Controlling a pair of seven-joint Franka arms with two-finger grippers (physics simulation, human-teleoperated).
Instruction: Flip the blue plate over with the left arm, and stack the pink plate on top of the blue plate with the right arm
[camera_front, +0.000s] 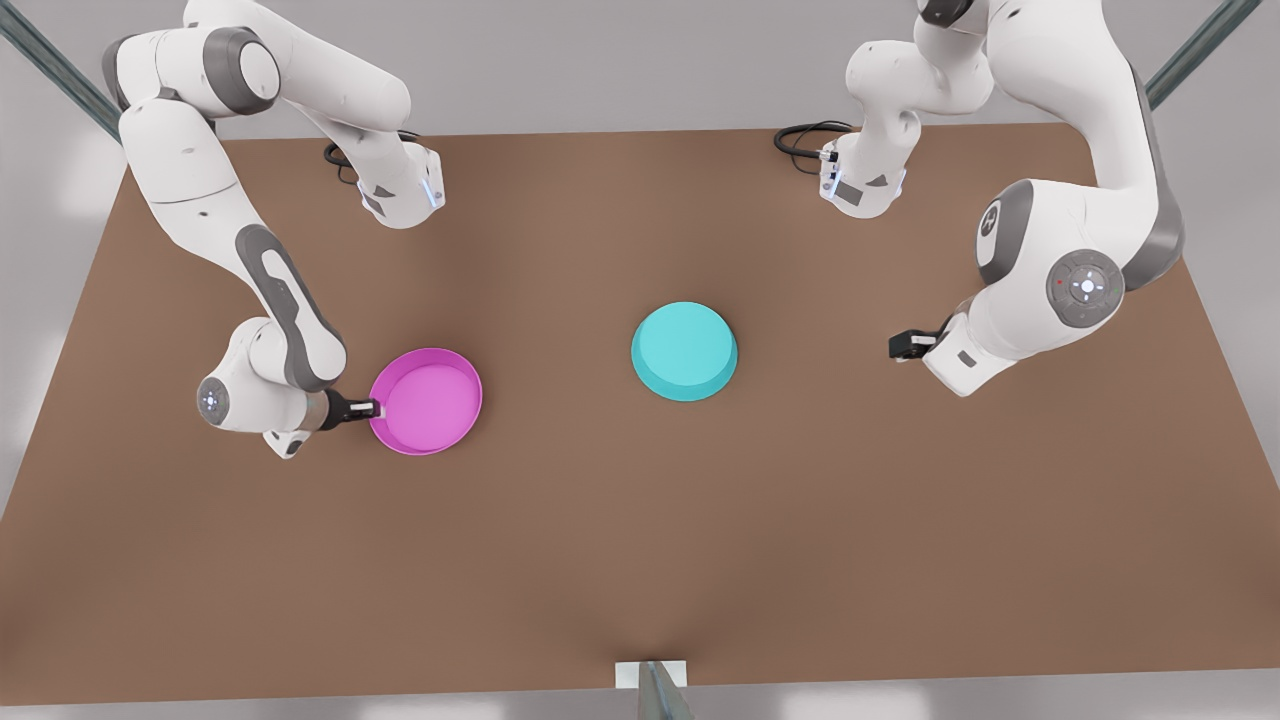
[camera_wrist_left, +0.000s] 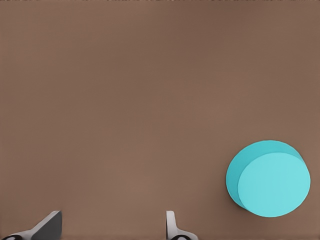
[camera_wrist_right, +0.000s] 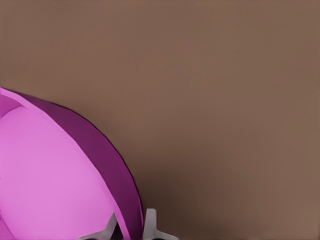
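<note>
- Right now my right tool (camera_front: 378, 408) sits at the pink plate's (camera_front: 427, 401) rim on the front view's left; in the right wrist view its fingertips (camera_wrist_right: 150, 225) straddle the rim wall, one inside and one outside, close together, so I read it as pinching the pink plate (camera_wrist_right: 55, 175) at its edge.
- That pink plate lies open side up on the table (camera_front: 640, 560), and I cannot tell whether it is lifted at all.
- My left tool (camera_front: 903, 345) hangs on the front view's right, well apart from the blue plate (camera_front: 685, 351); the left wrist view shows its fingers (camera_wrist_left: 171, 225) spread wide with bare table between them and nothing held.
- By my reading the blue plate (camera_wrist_left: 270, 179) already rests upside down, flat base on top and rim flaring toward the table, near the middle of the table.
- So the relation I care about is this: the blue plate lies toward the front view's right of the pink plate, at roughly the same depth on the table and a clear gap away, with open table between them.
- I judge the next move to be a lift and a sideways carry along that line by the right arm, which holds the pink plate; the left arm is nearer the blue plate and waits.
- One risk I see: a one-sided rim pinch may let the pink plate tilt during the carry.
</note>
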